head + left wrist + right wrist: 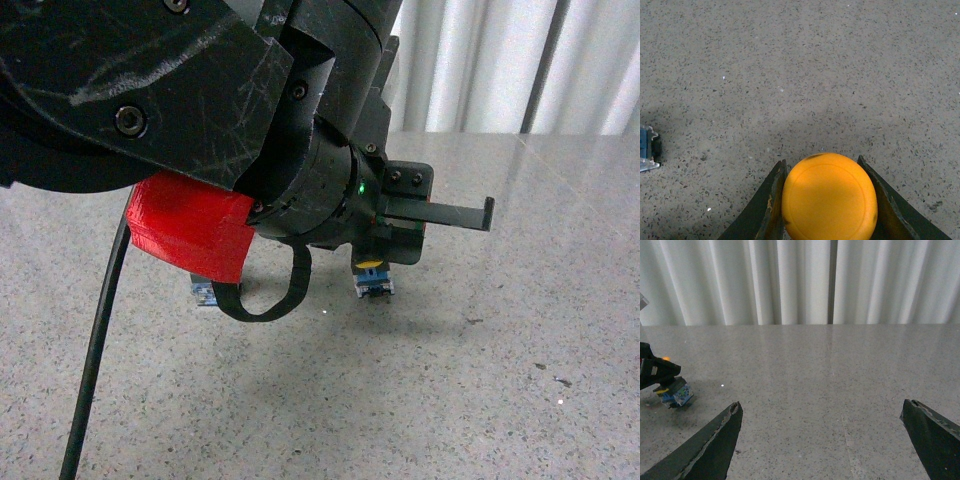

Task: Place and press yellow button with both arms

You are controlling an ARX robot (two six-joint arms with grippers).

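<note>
Fingers of left hand (both) against yellow button

A speckled grey stone counter fills the scene — pale pleated curtains hang beyond its far edge. Toward the left, a small blue-based part sits on it, mostly hidden.

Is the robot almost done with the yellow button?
Not yet, maybe halfway. Done: the grab. The left gripper is shut on the yellow button, holding it by its cap. In hand: the placing. The button is low at the table, and I cannot tell whether its base touches. Left: letting go and pressing. The right gripper is open and well apart from the button.
</note>
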